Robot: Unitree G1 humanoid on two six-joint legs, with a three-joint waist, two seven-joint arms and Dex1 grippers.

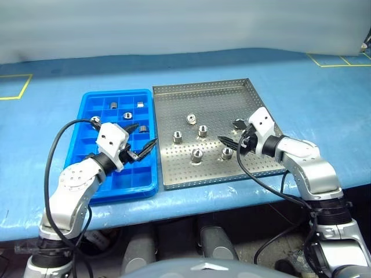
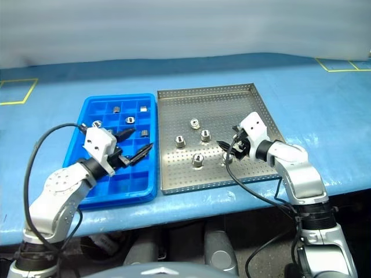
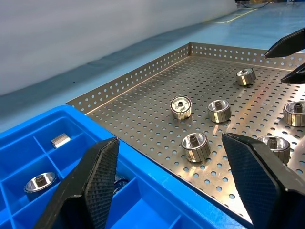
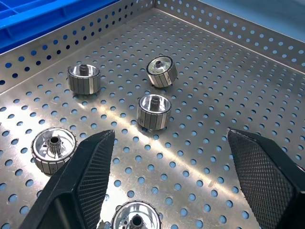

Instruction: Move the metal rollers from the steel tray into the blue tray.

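A: Where do we stand with the metal rollers?

B: We count six on the steel tray: five standing or tipped near its middle, and one dark-looking piece beside our right tool. In the blue tray we make out about five, each in its own square compartment toward the far end, though one sits half behind our left arm.

A: And our tools?

B: Both have their fingers apart with nothing between them. The left tool hovers over the blue tray's near-right compartments, pointing toward the steel tray. The right tool hangs low over the steel tray, aimed at the roller nearest its tips.

A: Why that arrangement?

B: We judge the trays lie side by side on the blue desk, rims nearly touching, so each carry is short. The left tool looks set for the next pick.
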